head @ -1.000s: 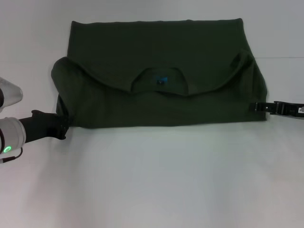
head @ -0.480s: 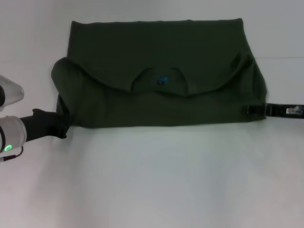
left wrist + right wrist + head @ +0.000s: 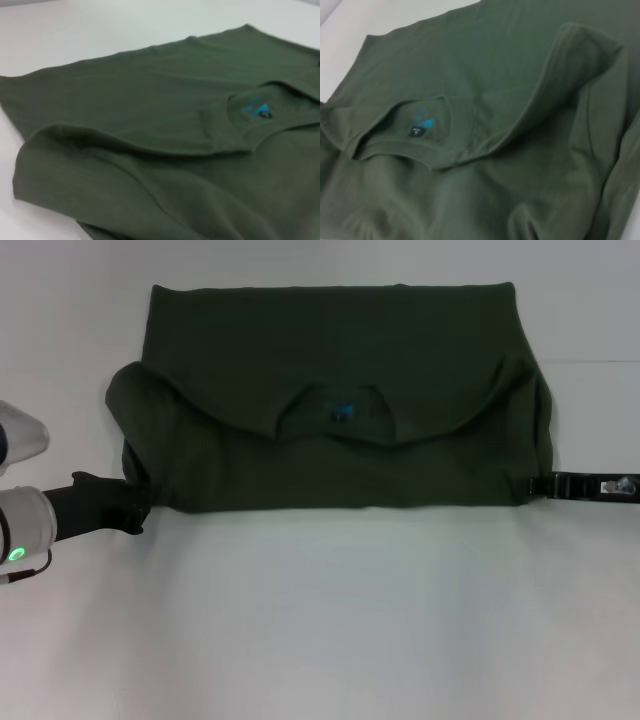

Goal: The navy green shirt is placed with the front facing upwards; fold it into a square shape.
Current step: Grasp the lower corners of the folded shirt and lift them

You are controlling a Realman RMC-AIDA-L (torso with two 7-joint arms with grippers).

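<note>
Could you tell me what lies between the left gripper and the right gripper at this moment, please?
In the head view, only the navy green shirt spans the stretch between the left gripper and the right gripper, each at a near corner.

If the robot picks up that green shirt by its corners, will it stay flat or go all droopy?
Probably droopy. The green shirt already lies in soft folds, its top part curving around the neck label, so it likely bends anywhere. It looks thin and light, so the middle would likely sag between the left gripper and right gripper at its near corners.
</note>
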